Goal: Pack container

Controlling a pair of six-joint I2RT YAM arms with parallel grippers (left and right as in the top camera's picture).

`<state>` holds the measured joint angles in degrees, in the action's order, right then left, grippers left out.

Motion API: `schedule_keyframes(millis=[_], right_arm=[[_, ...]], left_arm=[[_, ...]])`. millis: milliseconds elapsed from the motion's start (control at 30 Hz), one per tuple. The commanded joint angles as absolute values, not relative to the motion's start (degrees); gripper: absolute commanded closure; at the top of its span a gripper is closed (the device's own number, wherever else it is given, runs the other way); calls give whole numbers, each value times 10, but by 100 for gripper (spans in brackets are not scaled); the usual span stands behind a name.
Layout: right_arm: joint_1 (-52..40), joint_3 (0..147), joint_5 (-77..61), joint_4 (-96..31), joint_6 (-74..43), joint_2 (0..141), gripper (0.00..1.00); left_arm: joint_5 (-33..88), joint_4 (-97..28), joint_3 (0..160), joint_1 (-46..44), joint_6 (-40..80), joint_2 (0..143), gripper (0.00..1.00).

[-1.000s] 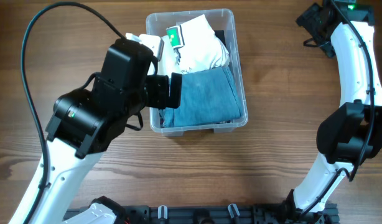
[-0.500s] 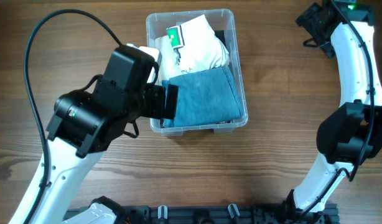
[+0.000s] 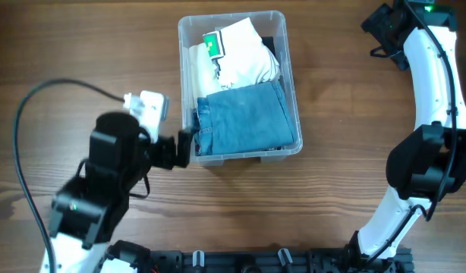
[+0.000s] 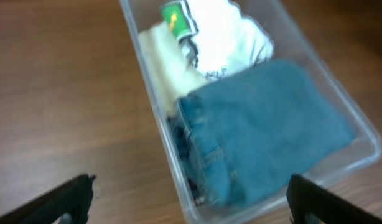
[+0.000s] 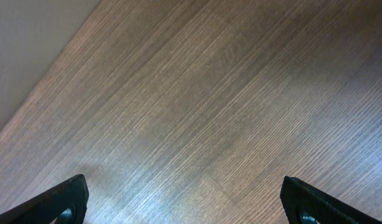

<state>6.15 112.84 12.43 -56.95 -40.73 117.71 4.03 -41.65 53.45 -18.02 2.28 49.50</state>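
The clear plastic container (image 3: 294, 91) stands at the table's back centre. A folded blue denim garment (image 3: 244, 117) fills its near half. Behind that lie a white garment (image 3: 244, 53) with a green tag (image 3: 212, 43) and a cream cloth (image 3: 195, 72). My left gripper (image 3: 184, 148) hangs open and empty just off the container's near-left corner. In the left wrist view, the container's wall (image 4: 149, 99) and the denim garment (image 4: 265, 143) lie between and beyond the wide-spread left gripper (image 4: 190, 186). My right gripper (image 3: 381, 30) is at the far right, open over bare wood (image 5: 185, 186).
The wooden table (image 3: 347, 174) surrounds the container. The right arm (image 3: 430, 98) arcs along the right edge. A black rail (image 3: 240, 262) runs along the front edge. The left arm's cable (image 3: 36, 114) loops over the left side.
My left arm has drawn back from over the container's left side toward the front left, leaving the cream cloth and denim uncovered. The right arm has not moved.
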Motion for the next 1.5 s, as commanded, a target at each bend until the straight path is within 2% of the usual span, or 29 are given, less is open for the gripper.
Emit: schedule_keyframes(millis=[0,367,767,1467], right_arm=[[60,1128,121,-570,-413,1186,0],[60,1128,121,-570,-413,1186,0],[60,1128,121,-570,-414,1186,0],[60,1128,121,-570,-414,1186,0]], left_arm=[[138,-328,387,-125,-62,393,0],[152,-135,161,-56,-73,155,0],[152,-67,62,-1,-73,13,0],[135,54,3,5,-73,1,0]])
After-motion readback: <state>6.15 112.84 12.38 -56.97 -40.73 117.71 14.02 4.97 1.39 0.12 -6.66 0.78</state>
